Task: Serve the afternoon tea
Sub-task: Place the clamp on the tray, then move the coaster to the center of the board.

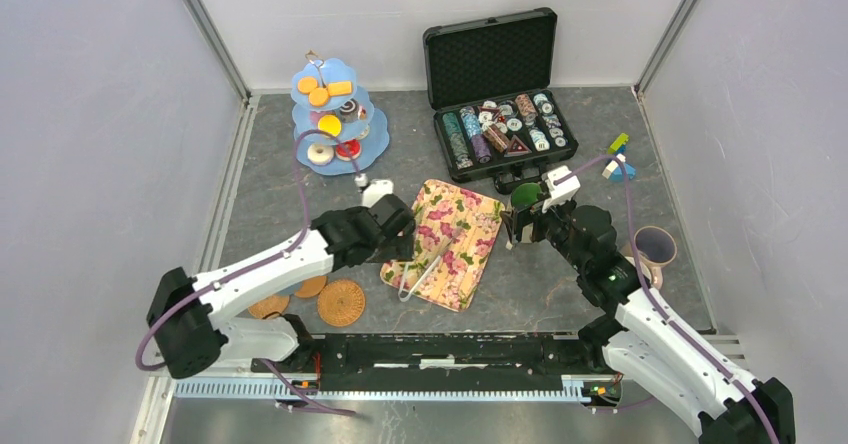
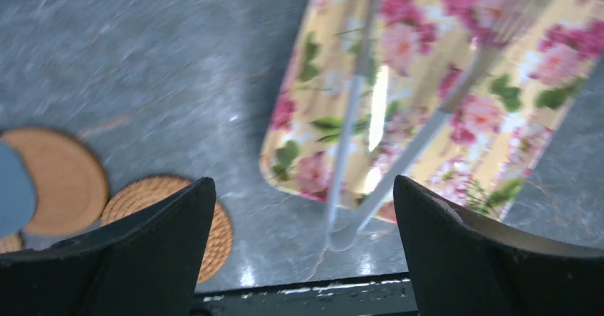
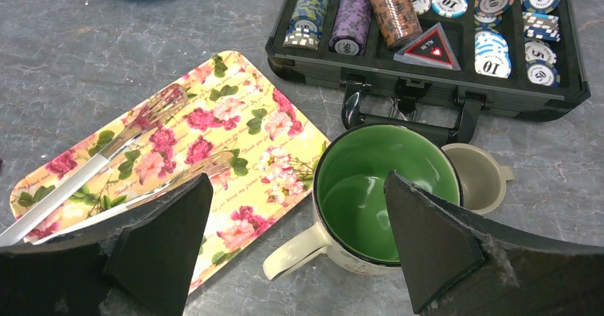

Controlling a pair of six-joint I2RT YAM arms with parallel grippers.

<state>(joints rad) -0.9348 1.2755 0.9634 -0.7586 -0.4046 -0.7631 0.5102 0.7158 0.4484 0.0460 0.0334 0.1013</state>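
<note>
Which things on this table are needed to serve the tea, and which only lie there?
For the tea: cakes and biscuits on the blue tiered stand, green-lined mug, lilac mug, woven coasters, probably floral tray and tongs.
Just lying about: poker chip case, building blocks.

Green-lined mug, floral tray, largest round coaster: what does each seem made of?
Green-lined mug: likely glazed ceramic; glossy green lining, thin rim. Floral tray: perhaps printed metal or melamine; smooth, with glare streaks. Largest round coaster: probably woven plant fibre, matte, concentric weave rings visible.

light bright, even | left wrist blurred | glare on tray (image 2: 413,53)
</note>
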